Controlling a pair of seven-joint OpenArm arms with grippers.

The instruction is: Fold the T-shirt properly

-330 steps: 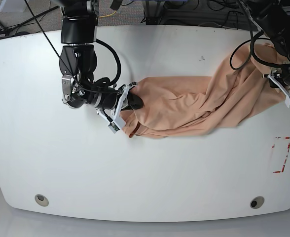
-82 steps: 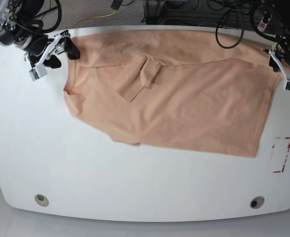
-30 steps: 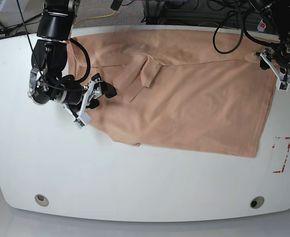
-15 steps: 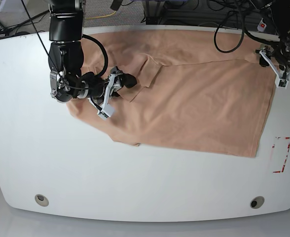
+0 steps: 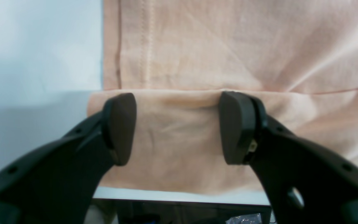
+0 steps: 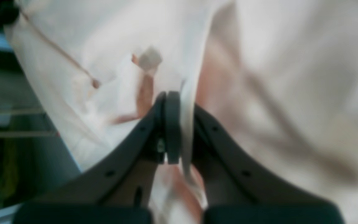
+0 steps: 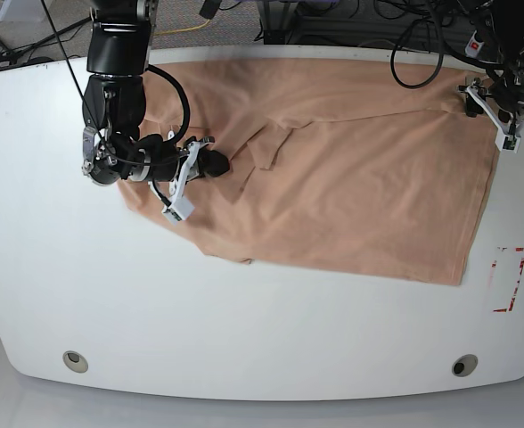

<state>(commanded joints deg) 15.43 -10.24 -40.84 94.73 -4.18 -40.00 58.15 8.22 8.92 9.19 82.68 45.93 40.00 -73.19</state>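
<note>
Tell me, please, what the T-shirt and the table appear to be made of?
The T-shirt looks like soft matte knit cloth, likely cotton: it creases and shows stitched hems. The table looks like a hard, smooth white board, faintly glossy; whether laminate or painted, I cannot tell.

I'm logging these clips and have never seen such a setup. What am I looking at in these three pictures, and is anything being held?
This is a robot with two arms working at a white table. The base view looks down from above on both arms. The other two pictures come from a camera on each wrist, looking along the fingers. A peach shirt lies spread on the table, with a small flap folded over left of its middle. The right end effector, on the base view's left, is shut on a pinch of the shirt. The left end effector, on the base view's right, is open. Its two pads stand apart over the shirt's hemmed corner by the table's edge, and it holds nothing.
</note>
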